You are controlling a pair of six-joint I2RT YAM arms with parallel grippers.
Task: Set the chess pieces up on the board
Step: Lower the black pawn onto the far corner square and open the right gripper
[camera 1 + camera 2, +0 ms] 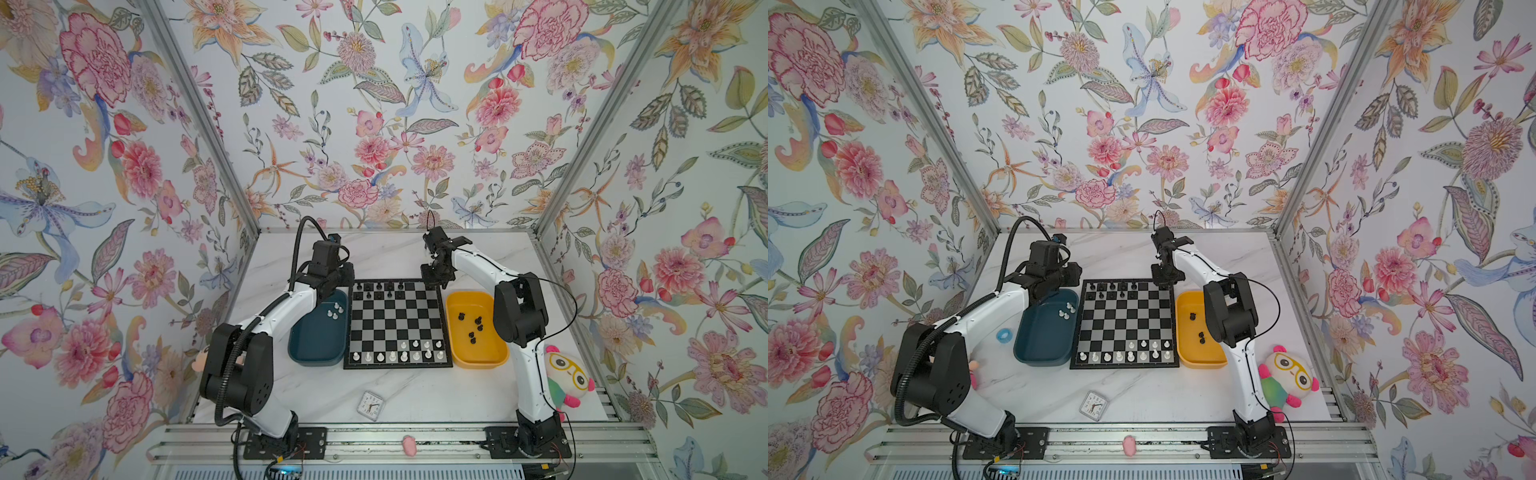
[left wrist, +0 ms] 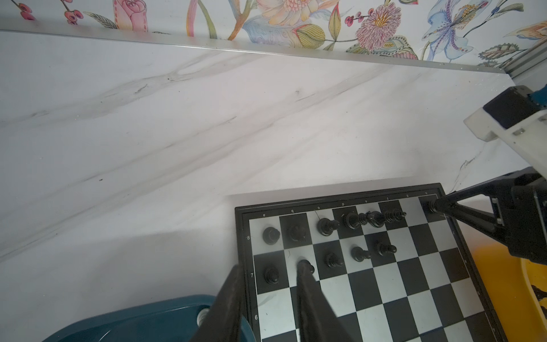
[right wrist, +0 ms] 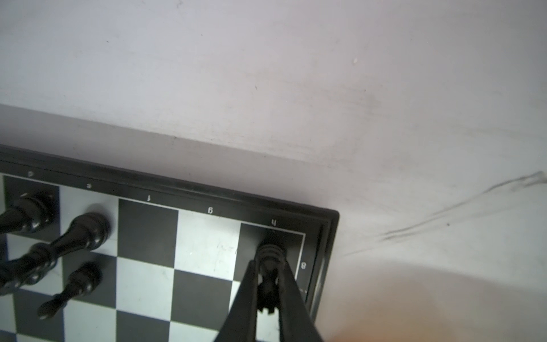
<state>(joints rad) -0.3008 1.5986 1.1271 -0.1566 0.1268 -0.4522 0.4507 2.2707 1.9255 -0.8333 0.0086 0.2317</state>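
Black-and-silver checked board [image 1: 397, 328] carries black pieces [image 2: 325, 226] on its far rows, white pieces [image 1: 392, 356] on its near rows. Right gripper [image 3: 269, 268] clamps a black rook [image 3: 267, 254] upright on the board's far-right corner; left gripper [image 2: 269, 265] stands parted, empty, over its far-left corner.

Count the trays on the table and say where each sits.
2. The dark teal tray sits left of the chessboard, holding white chess pieces; the yellow tray sits right of it, holding black chess pieces. No third tray is visible.
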